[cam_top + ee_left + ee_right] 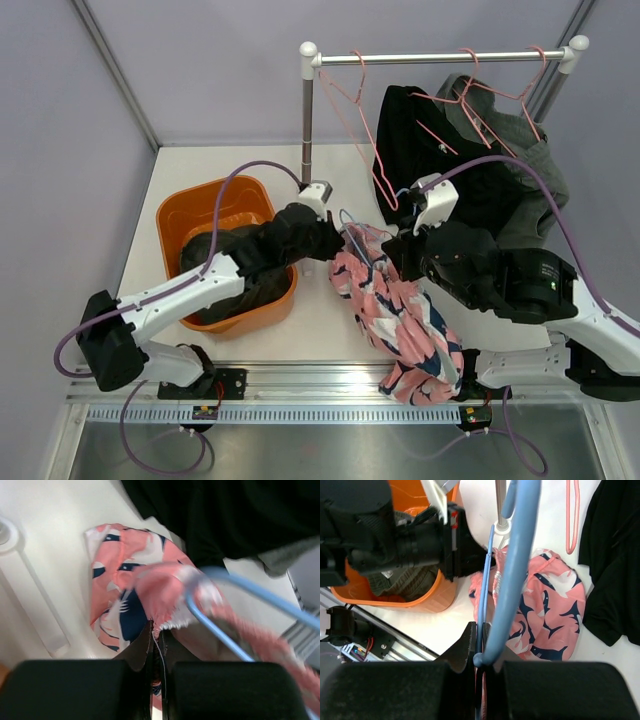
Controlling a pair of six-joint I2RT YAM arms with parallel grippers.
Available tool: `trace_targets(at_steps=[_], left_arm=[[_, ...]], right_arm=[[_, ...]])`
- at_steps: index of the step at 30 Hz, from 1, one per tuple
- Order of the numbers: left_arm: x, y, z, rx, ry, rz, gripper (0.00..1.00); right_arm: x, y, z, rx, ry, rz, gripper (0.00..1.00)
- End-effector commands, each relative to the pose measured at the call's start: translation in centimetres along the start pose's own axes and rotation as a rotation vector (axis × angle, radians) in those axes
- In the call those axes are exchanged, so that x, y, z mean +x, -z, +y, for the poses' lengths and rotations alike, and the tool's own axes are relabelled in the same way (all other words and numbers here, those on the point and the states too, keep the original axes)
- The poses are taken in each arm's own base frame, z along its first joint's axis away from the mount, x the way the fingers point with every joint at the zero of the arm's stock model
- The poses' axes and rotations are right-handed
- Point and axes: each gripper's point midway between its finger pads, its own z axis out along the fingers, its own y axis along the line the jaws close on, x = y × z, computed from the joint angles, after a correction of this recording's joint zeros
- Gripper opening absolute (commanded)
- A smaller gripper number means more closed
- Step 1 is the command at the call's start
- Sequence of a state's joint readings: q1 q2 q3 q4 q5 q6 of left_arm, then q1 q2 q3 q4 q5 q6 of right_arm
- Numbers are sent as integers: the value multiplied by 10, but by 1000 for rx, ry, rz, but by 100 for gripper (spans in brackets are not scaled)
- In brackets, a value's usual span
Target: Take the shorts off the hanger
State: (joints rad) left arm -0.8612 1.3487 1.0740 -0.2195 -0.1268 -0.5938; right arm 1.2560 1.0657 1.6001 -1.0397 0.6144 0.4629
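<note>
The pink shorts [400,310] with navy-and-white print hang on a blue hanger [352,232] held between the two arms above the table. My left gripper [335,240] is shut on the waistband of the pink shorts [145,590], next to the blue hanger [240,592]. My right gripper [400,245] is shut on the blue hanger [512,565], with the pink shorts [545,610] below. Dark olive shorts [230,275] lie in the orange bin [170,215]. Black shorts [430,150] and grey shorts [525,170] hang on pink hangers [480,95] at the rail.
A metal rail [440,57] on a post [307,120] stands at the back. An empty pink hanger [350,110] hangs at its left. The orange bin also shows in the right wrist view [440,597]. Walls close the table's left and back.
</note>
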Motion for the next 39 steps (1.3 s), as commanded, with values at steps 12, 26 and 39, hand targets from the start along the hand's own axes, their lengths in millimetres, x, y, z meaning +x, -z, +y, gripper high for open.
trace_targets(at_steps=[12,26,39], left_arm=[[73,161,-202,703,-547,-50,0],[-13,209,-189,508,-599,-283,0],[-282,340,-90,-54,-286,-956,0]], right_arm=[[-71,-9,-31,256,68,-270,0],[-144,28,-71,355,-10,-416,0],[-116,25,-72,322,-32,-334,0]])
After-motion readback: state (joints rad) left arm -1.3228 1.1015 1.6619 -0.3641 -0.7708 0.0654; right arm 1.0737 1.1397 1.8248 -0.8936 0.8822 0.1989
